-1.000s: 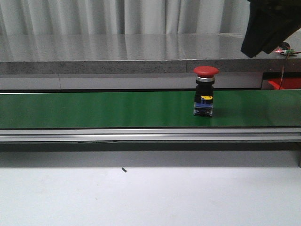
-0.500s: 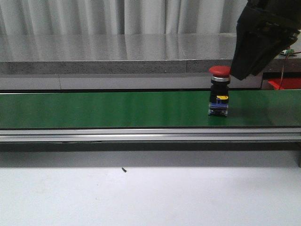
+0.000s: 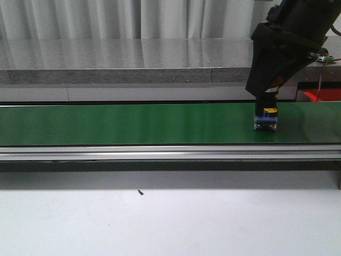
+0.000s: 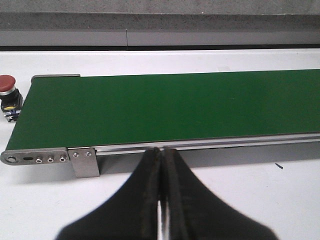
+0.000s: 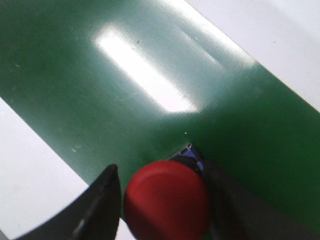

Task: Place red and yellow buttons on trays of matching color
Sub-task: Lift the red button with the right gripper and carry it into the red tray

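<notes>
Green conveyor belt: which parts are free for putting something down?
The green conveyor belt is bare from its left end to the red-capped push button. That right part is crowded: the right tool straddles the button.

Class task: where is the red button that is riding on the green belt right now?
In the front view the red button stands upright at the green belt's right end, between the fingers of the right tool.

Red mushroom-cap button point(image 5: 167, 200) upright on green conveyor belt point(image 3: 133, 124), second red button point(image 4: 9, 96) beside belt's end
</notes>
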You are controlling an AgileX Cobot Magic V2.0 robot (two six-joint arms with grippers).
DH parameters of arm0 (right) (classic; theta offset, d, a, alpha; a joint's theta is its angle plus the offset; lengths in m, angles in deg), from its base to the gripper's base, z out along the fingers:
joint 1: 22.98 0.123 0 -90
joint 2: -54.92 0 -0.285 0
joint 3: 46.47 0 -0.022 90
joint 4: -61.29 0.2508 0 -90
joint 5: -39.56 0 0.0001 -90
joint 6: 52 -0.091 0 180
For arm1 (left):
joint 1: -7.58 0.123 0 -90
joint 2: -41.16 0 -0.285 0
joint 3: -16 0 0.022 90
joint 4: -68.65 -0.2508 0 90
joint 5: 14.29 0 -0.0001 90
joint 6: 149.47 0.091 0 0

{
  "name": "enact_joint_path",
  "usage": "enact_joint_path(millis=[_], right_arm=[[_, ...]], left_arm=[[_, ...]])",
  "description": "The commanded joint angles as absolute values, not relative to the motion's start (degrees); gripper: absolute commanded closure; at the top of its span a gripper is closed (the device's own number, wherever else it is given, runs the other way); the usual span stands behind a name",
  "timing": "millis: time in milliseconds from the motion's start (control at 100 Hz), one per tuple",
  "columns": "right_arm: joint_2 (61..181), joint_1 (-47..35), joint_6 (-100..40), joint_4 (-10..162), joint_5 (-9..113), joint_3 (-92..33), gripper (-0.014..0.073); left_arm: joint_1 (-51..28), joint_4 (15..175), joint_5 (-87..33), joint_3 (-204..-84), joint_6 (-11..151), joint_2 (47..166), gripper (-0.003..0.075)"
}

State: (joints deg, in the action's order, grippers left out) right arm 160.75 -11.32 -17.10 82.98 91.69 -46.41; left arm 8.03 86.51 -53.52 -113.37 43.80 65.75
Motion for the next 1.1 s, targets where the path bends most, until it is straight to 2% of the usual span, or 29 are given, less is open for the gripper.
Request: enact_joint_path(millis=[0,100,160,410,640,1090], right_arm=[[158.5,-11.3,-16.4,84.8,90.2,-47.8,0.0351],[158.5,-11.3,-16.4,84.7,90.2,-47.8,0.0489],[158.5,-11.3,-16.4,84.7,90.0,-47.8,0.0519],[158.0,-13.7,-17.6,84.1,88.5,-51.7,0.0517],[158.0,-19.6,-20.0,84.1,85.1,-57.7,0.0517],[160.6,-32.9,-29.9,84.2,76.8,-57.8,0.0517]], left_arm=[[7.6,87.5,-49.6,-114.8,43.6,66.3,0.0740],[7.6,87.5,-49.6,-114.8,43.6,66.3,0.0740],[7.6,87.5,-49.6,-114.8,43.6,66.3,0.0740],[7.6,87.5,-49.6,-114.8,43.6,66.3,0.0740],[7.6,87.5,-49.6,-114.8,43.6,66.3,0.0740],[7.6,87.5,-49.6,-114.8,43.6,66.3,0.0740]])
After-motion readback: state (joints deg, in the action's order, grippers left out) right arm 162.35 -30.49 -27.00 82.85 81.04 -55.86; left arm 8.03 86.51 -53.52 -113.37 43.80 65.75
